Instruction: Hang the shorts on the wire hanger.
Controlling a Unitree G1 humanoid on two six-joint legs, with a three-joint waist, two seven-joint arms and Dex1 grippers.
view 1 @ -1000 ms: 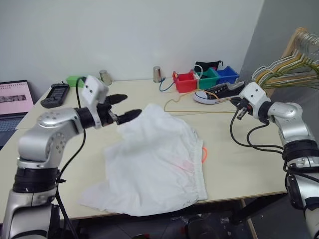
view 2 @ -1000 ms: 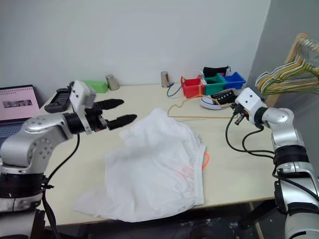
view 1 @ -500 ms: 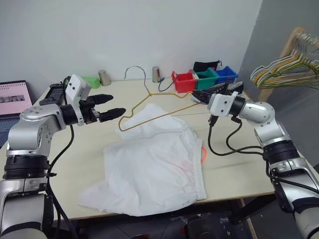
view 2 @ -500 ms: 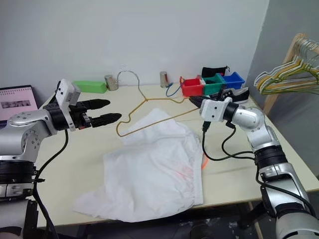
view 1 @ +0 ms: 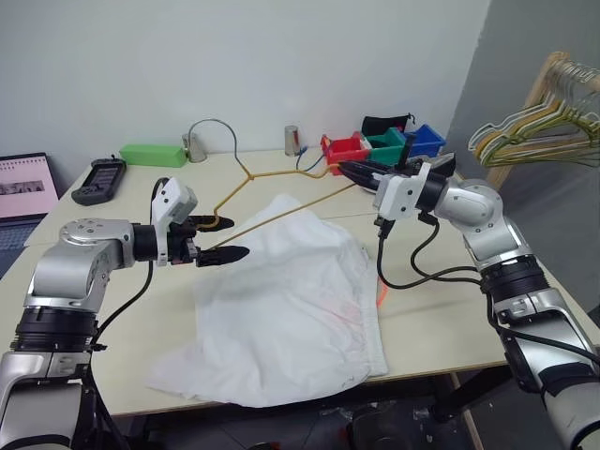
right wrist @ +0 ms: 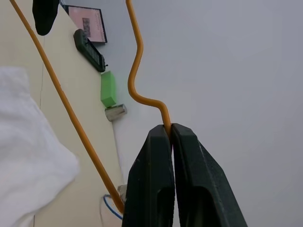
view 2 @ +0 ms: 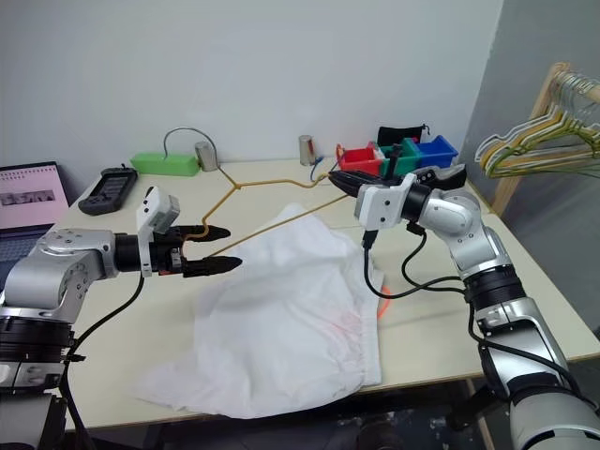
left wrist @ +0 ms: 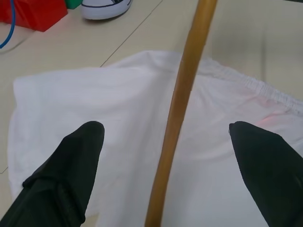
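Sprawling across the near half of the table (view 1: pixel 441 309), the shorts (view 1: pixel 291 309) lay crumpled and flat, one edge hanging past the table's front; the cloth looked thin, limp and very light, so it would likely sag and slide wherever it was lifted, and the gathered waistband by the orange-red drawstring (view 1: pixel 382 291) seemed the firmest place to take hold, since a pinch of loose fabric would only drag up a fold. Above the shorts' far side the wire hanger (view 1: pixel 281 192) was held in the air, its lower bar slanting over the cloth and its hook arching toward the wall; it looked stiff but springy and slippery, likely to swing about a single pinch point. The right gripper (view 2: pixel 349 180) had its fingers pressed together on the hanger's wire at one shoulder, a narrow grip that might let the frame pivot. The left gripper (view 1: pixel 217 239) hung just over the shorts' left edge with its fingers (left wrist: pixel 71 161) spread wide and holding nothing, the hanger's bar passing between them; taking hold there would probably steady the frame for threading.
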